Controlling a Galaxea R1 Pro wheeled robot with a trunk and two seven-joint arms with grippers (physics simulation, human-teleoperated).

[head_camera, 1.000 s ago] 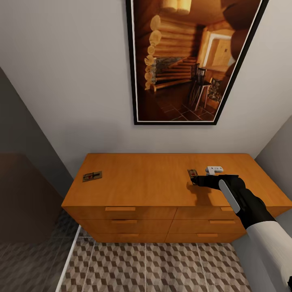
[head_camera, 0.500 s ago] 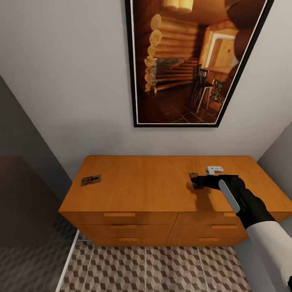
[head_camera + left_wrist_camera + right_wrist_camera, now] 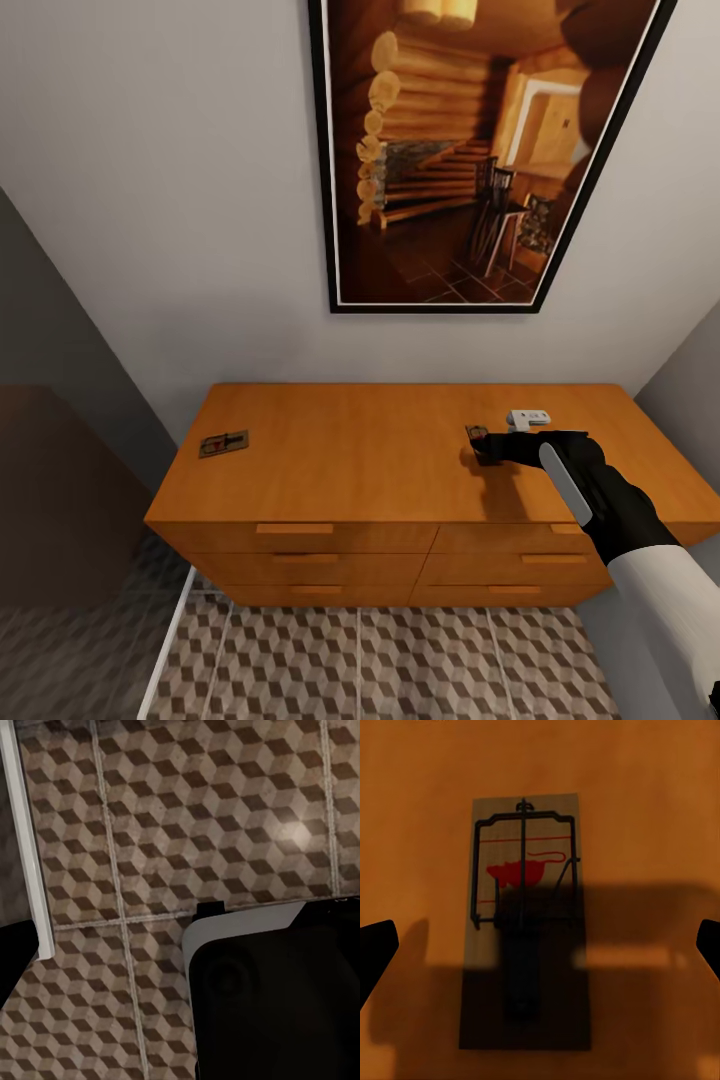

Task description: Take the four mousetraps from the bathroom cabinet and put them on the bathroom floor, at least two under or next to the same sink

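Mousetraps sit on top of the cabinet [image 3: 400,470]: one mousetrap [image 3: 525,919] lies flat directly beneath my right jaws [image 3: 487,447], between the two dark fingertips [image 3: 376,949] that show spread wide at either side of it in my right wrist view, neither touching its board. My shadow falls across its lower half. A second mousetrap [image 3: 224,443] rests well off to the left of those jaws, near the cabinet's left edge. A small white part of my right wrist shows near my right jaws. My left wrist looks down on the bathroom floor [image 3: 187,817]; I cannot tell how my left jaws stand.
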